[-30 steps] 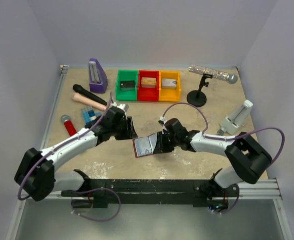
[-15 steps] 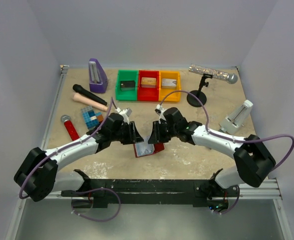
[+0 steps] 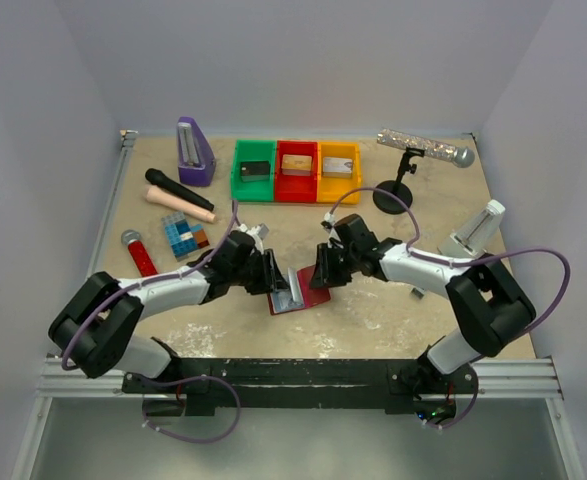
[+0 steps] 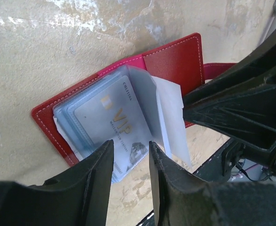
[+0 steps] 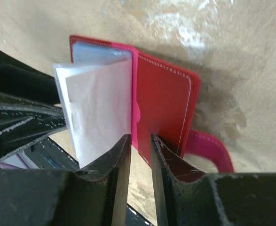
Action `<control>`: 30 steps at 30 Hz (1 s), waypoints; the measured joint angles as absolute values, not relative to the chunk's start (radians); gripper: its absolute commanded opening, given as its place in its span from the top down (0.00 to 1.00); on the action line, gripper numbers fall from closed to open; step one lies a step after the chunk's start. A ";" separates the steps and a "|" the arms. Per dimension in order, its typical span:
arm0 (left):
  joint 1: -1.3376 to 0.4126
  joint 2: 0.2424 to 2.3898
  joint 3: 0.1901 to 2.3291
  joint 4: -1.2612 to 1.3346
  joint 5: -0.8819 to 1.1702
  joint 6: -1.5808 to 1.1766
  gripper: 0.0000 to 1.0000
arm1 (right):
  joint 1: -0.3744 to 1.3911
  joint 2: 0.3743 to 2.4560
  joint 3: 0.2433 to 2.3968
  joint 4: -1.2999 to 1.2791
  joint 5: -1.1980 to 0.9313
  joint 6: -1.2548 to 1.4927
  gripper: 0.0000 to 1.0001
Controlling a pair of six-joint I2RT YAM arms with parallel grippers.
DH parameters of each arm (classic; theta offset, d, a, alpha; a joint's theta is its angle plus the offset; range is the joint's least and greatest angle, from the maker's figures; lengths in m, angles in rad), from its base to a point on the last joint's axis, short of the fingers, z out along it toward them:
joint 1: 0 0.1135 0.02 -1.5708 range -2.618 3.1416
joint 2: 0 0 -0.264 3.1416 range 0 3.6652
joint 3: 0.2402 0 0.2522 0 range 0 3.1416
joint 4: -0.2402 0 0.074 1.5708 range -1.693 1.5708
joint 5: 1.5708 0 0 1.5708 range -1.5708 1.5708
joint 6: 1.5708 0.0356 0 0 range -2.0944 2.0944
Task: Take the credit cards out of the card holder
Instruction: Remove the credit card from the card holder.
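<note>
The card holder (image 3: 315, 296) lies open on the table, dark red with clear sleeves (image 4: 173, 59) (image 5: 163, 108). A silvery-grey credit card (image 4: 114, 117) marked VIP shows inside the top sleeve. One pale sleeve leaf (image 5: 98, 108) stands upright at the spine. My left gripper (image 3: 276, 278) (image 4: 131, 145) hovers open over the card's near edge, with the sleeved card showing between its fingers. My right gripper (image 3: 320, 272) (image 5: 140, 140) is narrowly open at the spine, with the raised leaf just outside its left finger and the red cover under its right finger.
Green (image 3: 253, 172), red (image 3: 295, 172) and yellow (image 3: 338, 168) trays with small blocks stand at the back. A purple metronome (image 3: 194, 150), a black microphone (image 3: 178, 188), a tiled block (image 3: 183, 235) and a red microphone (image 3: 138, 252) lie left. A microphone stand (image 3: 395, 190) is back right.
The left gripper has swung in from the left to the holder's sleeves. The right gripper has shifted slightly toward the back over the spine. A sleeve leaf that lay flat now stands up.
</note>
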State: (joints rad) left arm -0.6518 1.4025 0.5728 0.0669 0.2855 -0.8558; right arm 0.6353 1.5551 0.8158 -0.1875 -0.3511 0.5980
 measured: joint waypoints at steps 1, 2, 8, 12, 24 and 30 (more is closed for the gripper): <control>-0.655 1.411 0.577 0.065 0.286 -0.856 0.60 | 0.635 1.549 0.805 -0.187 -0.351 0.598 0.72; -0.659 1.422 0.585 0.064 0.286 -0.855 0.60 | 0.635 1.542 0.793 -0.187 -0.351 0.598 0.72; -0.708 1.494 0.684 0.064 0.286 -0.854 0.60 | 0.635 1.520 0.723 -0.167 -0.352 0.603 0.72; -0.745 1.533 0.735 0.065 0.285 -0.853 0.60 | 0.635 1.508 0.667 -0.138 -0.355 0.615 0.72; -0.767 1.641 0.773 0.062 0.286 -0.853 0.60 | 0.635 1.227 0.622 -0.190 -0.333 0.618 0.73; -0.768 1.676 0.816 0.062 0.291 -0.852 0.60 | 0.650 1.159 0.623 -0.187 -0.363 0.613 0.78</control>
